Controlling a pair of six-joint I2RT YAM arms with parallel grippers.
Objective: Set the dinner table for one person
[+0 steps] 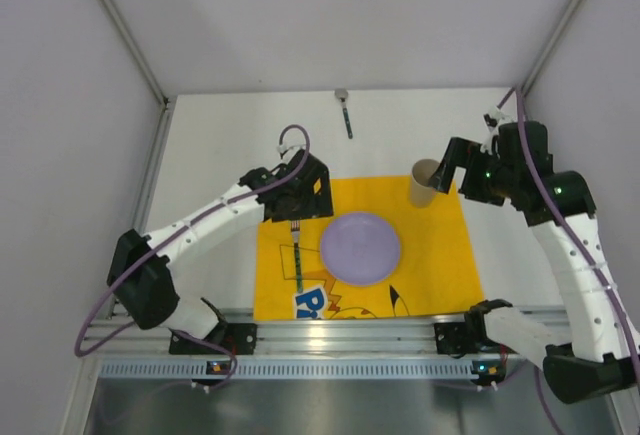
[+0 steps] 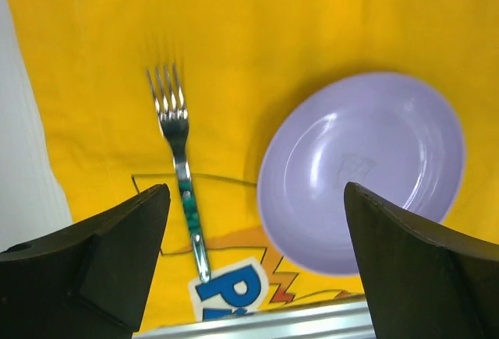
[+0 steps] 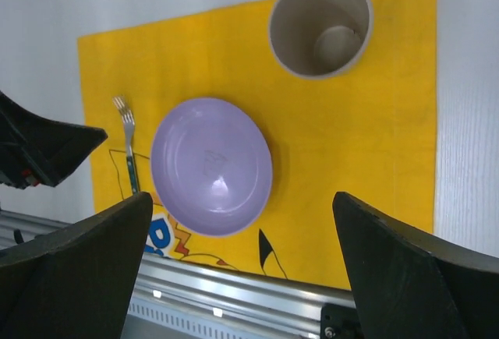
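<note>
Since the fork [image 2: 181, 160] lies flat on the yellow mat [image 2: 312, 19] directly below the left end effector [image 2: 256, 191], whose fingers stand spread wide with nothing between them, the placing looks done. The good move is a straight lift, so neither finger clips the handle. The purple plate [image 2: 362, 167] sits just to that end effector's right. The right end effector [image 3: 242, 199], likewise spread and empty, hangs with the cup [image 3: 320, 23] just ahead of it. A second utensil [image 1: 346, 117] lies on the white surface [image 1: 240, 125] well beyond the left end effector; that seems the next pickup.

Shiny metal fork [image 2: 178, 148], glossy plastic plate [image 2: 366, 167], cloth mat [image 2: 312, 19]
</note>
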